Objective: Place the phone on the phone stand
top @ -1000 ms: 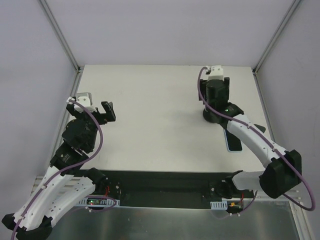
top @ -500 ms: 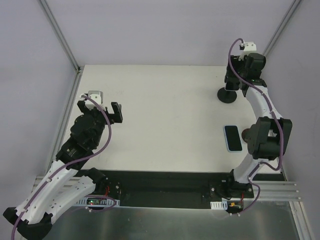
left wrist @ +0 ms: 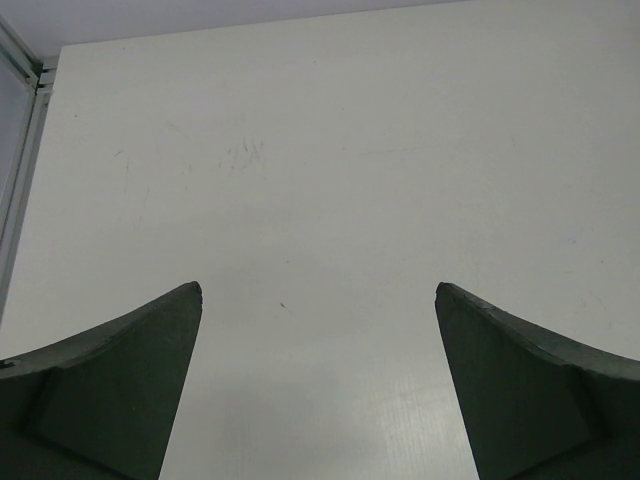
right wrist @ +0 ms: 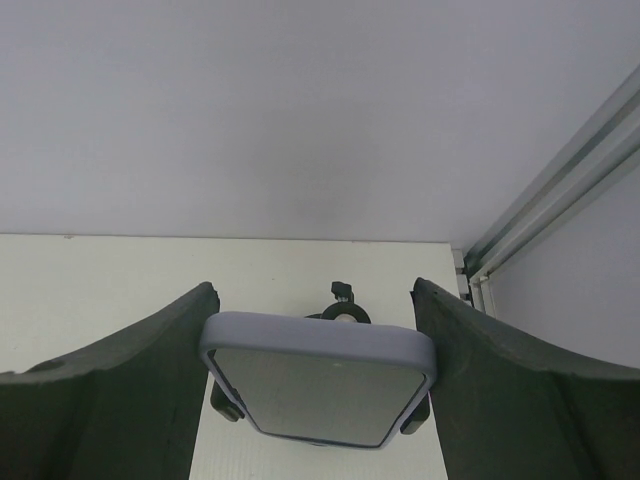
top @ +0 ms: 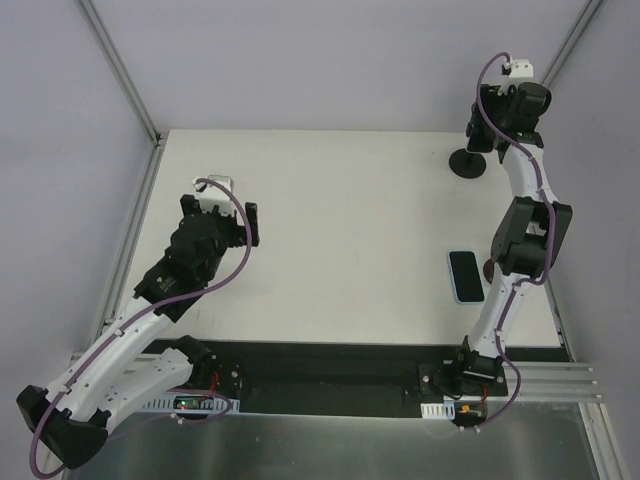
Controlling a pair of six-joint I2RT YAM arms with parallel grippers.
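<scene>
At the far right corner of the table (top: 330, 230), top view: right gripper (top: 479, 140) is clamping the phone stand (top: 468, 165), while the phone (top: 465, 276) is lying near the right edge, well apart from it, and left gripper (top: 247, 222) is hovering mid-left. Left wrist: its fingers (left wrist: 120, 380) are gaping wide over the table. Right wrist: fingers (right wrist: 120, 390) are pressing both sides of the stand's back plate (right wrist: 320, 390).

Both arms (top: 110, 345) have white shells and black joints. Purple cables (top: 232, 192) run along them; the fingers (left wrist: 110, 390) are dark green
</scene>
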